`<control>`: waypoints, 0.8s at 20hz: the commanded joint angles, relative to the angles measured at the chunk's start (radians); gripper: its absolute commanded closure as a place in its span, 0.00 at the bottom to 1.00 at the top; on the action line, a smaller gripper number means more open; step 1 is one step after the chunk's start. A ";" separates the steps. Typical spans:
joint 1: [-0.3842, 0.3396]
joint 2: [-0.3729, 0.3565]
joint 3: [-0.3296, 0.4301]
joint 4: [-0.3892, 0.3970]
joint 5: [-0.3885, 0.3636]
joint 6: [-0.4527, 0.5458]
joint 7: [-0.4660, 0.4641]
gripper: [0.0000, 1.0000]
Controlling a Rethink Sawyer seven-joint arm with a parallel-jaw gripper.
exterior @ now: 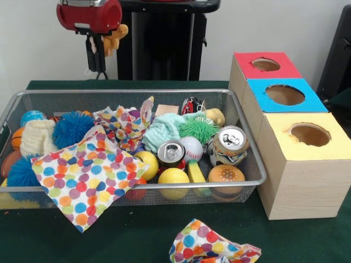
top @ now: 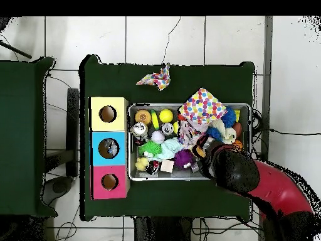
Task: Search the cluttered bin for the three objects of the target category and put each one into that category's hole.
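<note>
Gripper (exterior: pixel 97 55) hangs high over the far left corner of the wire bin (exterior: pixel 249 143), clenched on a small orange plush toy (exterior: pixel 114 37) lifted clear of the clutter. In the bin, left to right: blue spiky ball (exterior: pixel 72 128), polka-dot cloth (exterior: pixel 88 176), two cans (exterior: pixel 171 153), burger toy (exterior: pixel 226 175). At right, a row of boxes, each with a round top hole: red (exterior: pixel 266 65) far, blue (exterior: pixel 285 95) middle, yellow (exterior: pixel 310 135) near.

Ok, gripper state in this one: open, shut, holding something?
Gripper: raised above the bin's back edge, shut on a small orange plush toy.
</note>
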 commanded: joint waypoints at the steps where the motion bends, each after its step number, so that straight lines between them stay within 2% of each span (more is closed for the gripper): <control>1: -0.013 -0.003 0.098 -0.061 -0.022 0.159 -0.107 1.00; 7: -0.029 -0.005 0.117 -0.053 -0.022 0.161 -0.104 1.00; 10: -0.062 0.001 0.150 -0.047 0.006 0.165 -0.106 1.00; 16: -0.111 0.001 0.181 -0.067 -0.001 0.227 -0.146 1.00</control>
